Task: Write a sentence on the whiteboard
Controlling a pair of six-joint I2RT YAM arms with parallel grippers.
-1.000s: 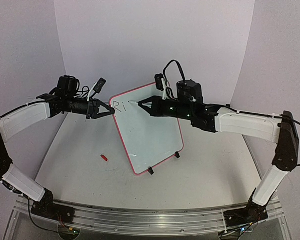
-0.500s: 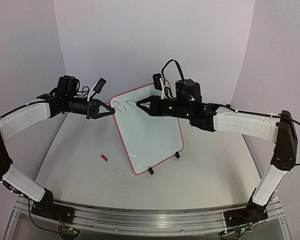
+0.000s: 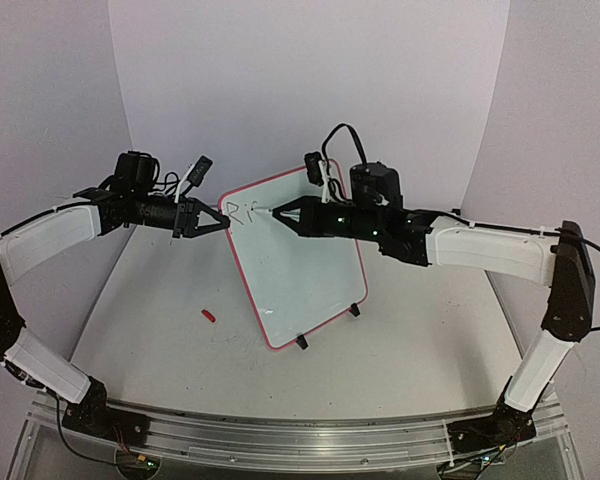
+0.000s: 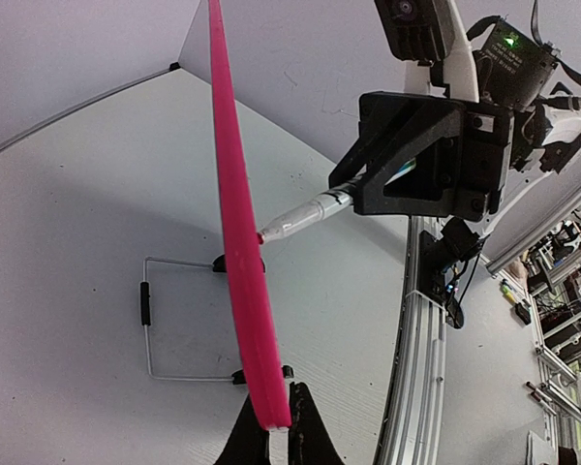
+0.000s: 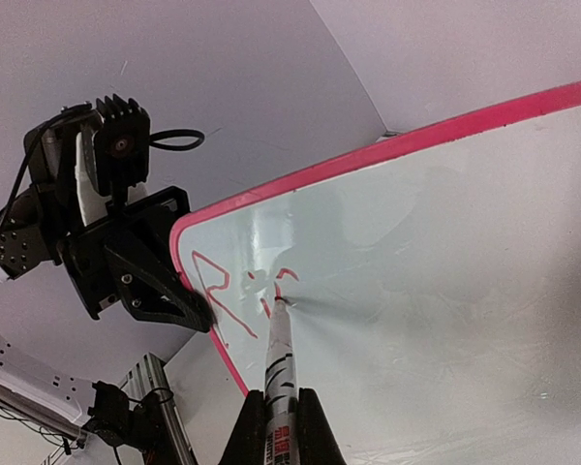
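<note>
Whiteboard stood tilted mid-table, its far-left corner pinched by the left gripper. The right gripper clamped a marker, its tip touching the sentence, which read only "Ri" plus an unfinished stroke.

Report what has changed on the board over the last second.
The right gripper, shut on the marker, shifted slightly leftward and down, and the sentence gained a new stroke after "Ri". The left gripper stays clamped on the whiteboard at its upper left edge. The whiteboard and the small red cap on the table have not moved.
</note>
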